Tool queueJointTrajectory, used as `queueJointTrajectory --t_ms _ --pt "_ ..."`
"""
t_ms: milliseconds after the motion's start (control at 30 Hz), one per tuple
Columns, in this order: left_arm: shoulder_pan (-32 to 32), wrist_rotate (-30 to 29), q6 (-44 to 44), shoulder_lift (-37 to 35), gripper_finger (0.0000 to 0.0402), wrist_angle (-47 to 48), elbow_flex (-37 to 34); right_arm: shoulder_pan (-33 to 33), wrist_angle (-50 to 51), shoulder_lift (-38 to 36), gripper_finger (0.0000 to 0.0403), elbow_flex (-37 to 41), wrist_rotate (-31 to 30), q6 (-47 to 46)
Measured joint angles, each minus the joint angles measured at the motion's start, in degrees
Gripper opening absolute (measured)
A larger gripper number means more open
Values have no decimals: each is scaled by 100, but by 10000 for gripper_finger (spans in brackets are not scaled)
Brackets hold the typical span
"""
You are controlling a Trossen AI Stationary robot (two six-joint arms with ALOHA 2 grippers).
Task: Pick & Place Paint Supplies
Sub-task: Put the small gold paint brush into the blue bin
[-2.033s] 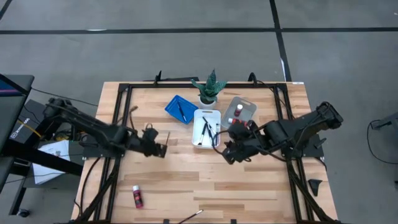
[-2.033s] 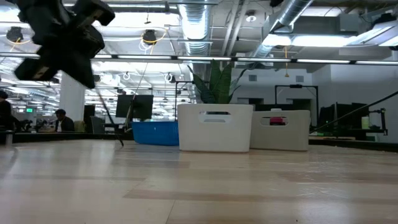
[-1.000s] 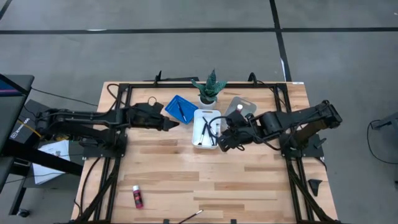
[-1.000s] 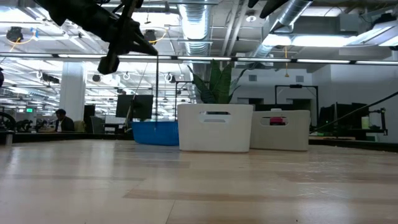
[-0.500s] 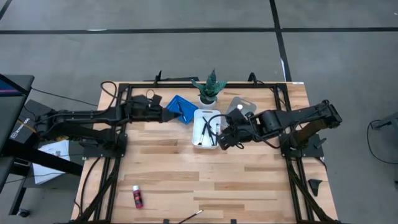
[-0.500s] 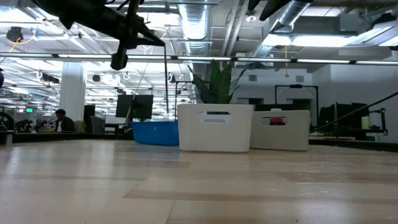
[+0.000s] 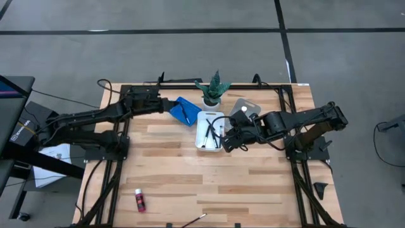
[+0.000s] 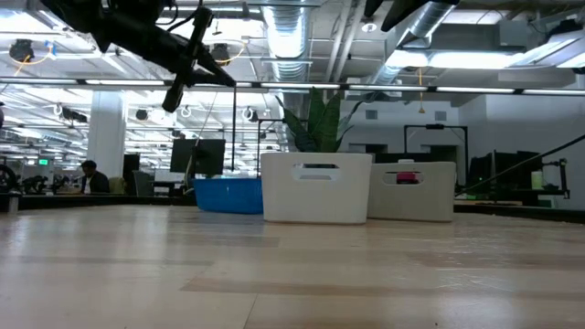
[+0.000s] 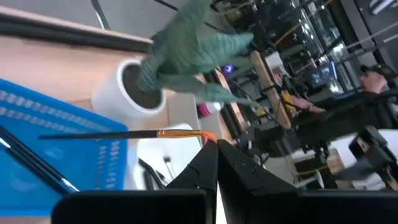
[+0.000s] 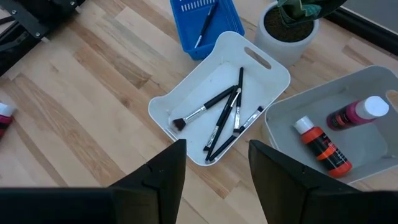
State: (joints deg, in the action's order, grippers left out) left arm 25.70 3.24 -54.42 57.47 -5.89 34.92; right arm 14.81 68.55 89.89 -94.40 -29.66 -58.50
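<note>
The left gripper (image 7: pixel 166 105) hangs at the left edge of the shallow blue plastic tray (image 7: pixel 184 111) at the back of the light wooden desk (image 7: pixel 190 183), its fingers pressed together on a thin dark-handled paintbrush with a copper ferrule (image 9: pixel 124 134) that reaches out over the tray. One dark brush (image 7: pixel 185 114) lies inside that tray. The right gripper (image 7: pixel 226 142) hovers with its fingers apart above the white rectangular plastic tray (image 10: pixel 273 74), which holds about five dark-handled brushes (image 10: pixel 225 118). Just beside it, the grey plastic tray (image 10: pixel 373 149) holds two red bottles with white caps (image 10: pixel 320 144). A small green potted plant in a white pot (image 7: pixel 212 88) stands behind the trays. Well apart, near the desk's front edge, lie a third red bottle (image 7: pixel 140 200) and what looks like one more thin brush (image 7: pixel 193 220).
</note>
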Motion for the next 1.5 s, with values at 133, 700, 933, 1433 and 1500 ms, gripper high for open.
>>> queueJointTrajectory --t_ms 133,700,933,1433,1500 --pt "293 144 90 0 0 45 0 2 0 0 170 -2 8 2" --pt "498 269 193 716 0 -193 2 -188 1 0 170 -1 143 213" --pt "498 264 193 1195 0 -234 2 -186 0 0 170 1 209 295" --pt "491 281 199 1248 0 -147 2 -186 0 0 170 0 261 297" --pt "491 283 223 1248 0 -125 2 -183 -2 0 170 0 261 297"
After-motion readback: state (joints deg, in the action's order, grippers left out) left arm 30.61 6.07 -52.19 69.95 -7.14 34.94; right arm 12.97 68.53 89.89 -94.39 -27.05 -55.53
